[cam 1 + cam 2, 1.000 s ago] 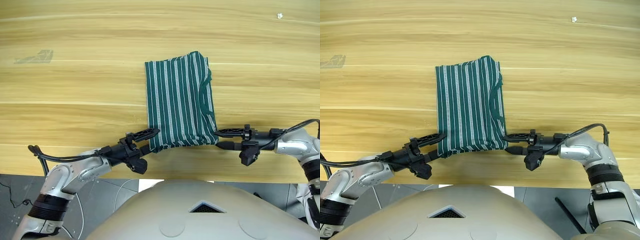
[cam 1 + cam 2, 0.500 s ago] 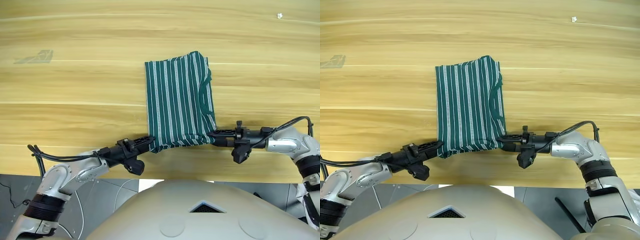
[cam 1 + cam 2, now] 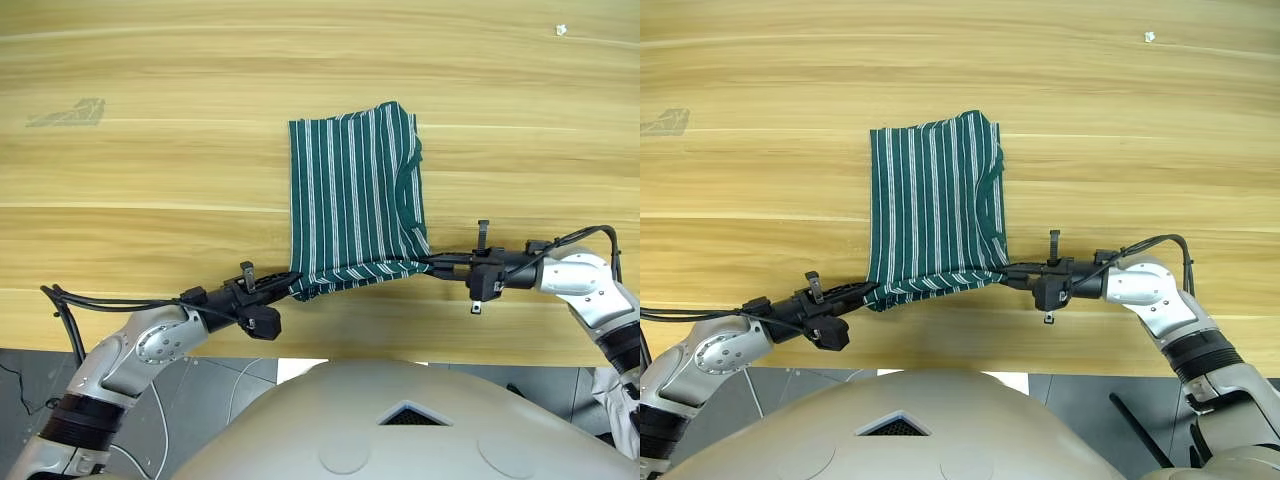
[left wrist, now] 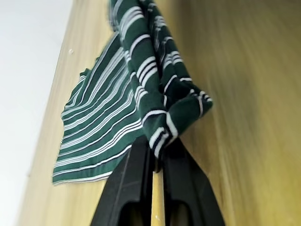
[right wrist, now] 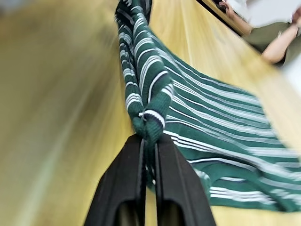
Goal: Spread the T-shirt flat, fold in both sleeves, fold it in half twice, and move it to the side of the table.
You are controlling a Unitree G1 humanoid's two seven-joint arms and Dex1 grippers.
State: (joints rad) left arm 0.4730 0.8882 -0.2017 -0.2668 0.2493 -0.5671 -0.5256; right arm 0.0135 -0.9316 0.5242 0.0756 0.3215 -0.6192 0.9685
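- On the light wooden table (image 3: 140, 200), close to its front edge, lies a folded dark green T-shirt with white stripes (image 3: 355, 190).
- At the shirt's near left corner, the left gripper (image 3: 290, 284) is clamped on the hem.
- At the near right corner, the right gripper (image 3: 430, 262) pinches the cloth, its fingers closed on it.
- Between the two grippers, the near edge runs stretched.

Lighting is bright, diffuse and overhead. In the head views the table (image 3: 150, 60) carries broad pale bands of sheen without hard glare, and the T-shirt (image 3: 355, 195) casts only a thin, soft shadow along its edges. In both wrist views the table surface is blurred into streaks, and the farthest cloth is soft.
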